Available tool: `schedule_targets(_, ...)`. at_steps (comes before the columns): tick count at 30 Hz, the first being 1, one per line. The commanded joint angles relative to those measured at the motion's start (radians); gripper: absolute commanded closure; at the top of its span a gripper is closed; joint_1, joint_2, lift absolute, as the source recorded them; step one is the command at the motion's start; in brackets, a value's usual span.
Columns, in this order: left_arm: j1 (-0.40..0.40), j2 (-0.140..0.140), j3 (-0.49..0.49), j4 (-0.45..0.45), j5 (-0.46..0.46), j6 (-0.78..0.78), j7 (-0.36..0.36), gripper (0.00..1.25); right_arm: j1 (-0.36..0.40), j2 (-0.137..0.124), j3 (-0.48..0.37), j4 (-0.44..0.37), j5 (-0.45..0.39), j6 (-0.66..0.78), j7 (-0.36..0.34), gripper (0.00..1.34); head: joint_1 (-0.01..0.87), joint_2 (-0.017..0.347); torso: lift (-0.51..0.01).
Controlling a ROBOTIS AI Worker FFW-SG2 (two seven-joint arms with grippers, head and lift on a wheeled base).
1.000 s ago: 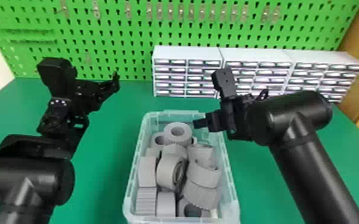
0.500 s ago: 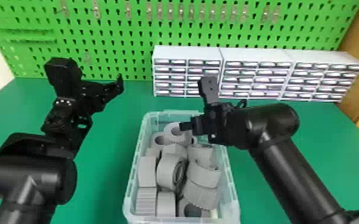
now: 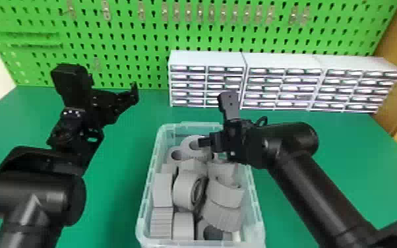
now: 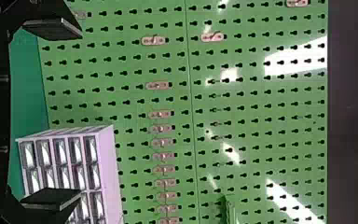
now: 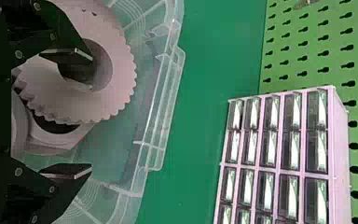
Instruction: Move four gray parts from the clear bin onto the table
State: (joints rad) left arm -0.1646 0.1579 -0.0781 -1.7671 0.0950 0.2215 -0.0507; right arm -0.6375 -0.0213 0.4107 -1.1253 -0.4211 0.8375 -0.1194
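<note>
My right gripper [image 5: 92, 113] gapes near the gear [image 5: 87, 103], likely light and rigid, which I'd pinch across its toothed ring wall.

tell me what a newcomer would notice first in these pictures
Probably the clear bin heaped with gray parts, in the lower middle of the head view on the green table. Next would come the two black arms on either side, the right gripper open over the bin's far end. Behind it all, the bright green pegboard rises above a row of white drawer cabinets.
</note>
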Motion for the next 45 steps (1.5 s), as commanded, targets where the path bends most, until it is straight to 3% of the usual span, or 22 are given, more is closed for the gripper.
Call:
schedule_targets(1,-0.003,0.002,-0.006,0.002,0.002,0.001,0.000,0.10,-0.014,0.007,0.017,0.050,-0.018,-0.046,-0.005,0.44,0.686,0.026,-0.050)
schedule_targets(22,0.011,0.002,-0.006,0.002,0.009,0.010,-0.015,0.10,-0.011,0.004,0.022,0.151,-0.010,-0.086,-0.006,0.44,0.686,0.026,-0.050)
schedule_targets(37,0.022,0.002,-0.005,0.002,0.012,0.012,-0.017,0.10,-0.004,0.004,0.033,0.157,0.004,-0.086,-0.006,0.45,0.686,0.026,-0.050)
schedule_targets(39,0.023,0.002,-0.005,0.002,0.012,0.012,-0.017,0.10,-0.005,0.004,0.037,0.154,0.007,-0.081,-0.006,0.53,0.686,0.026,-0.050)
schedule_targets(42,0.023,0.002,-0.005,0.002,0.012,0.012,-0.018,0.10,-0.004,0.004,0.040,0.141,0.028,-0.074,-0.006,0.76,0.686,0.026,-0.050)
schedule_targets(45,0.023,0.002,-0.005,0.002,0.012,0.012,-0.018,0.10,-0.004,0.004,0.060,0.107,0.045,-0.061,-0.048,0.93,0.686,0.026,-0.050)
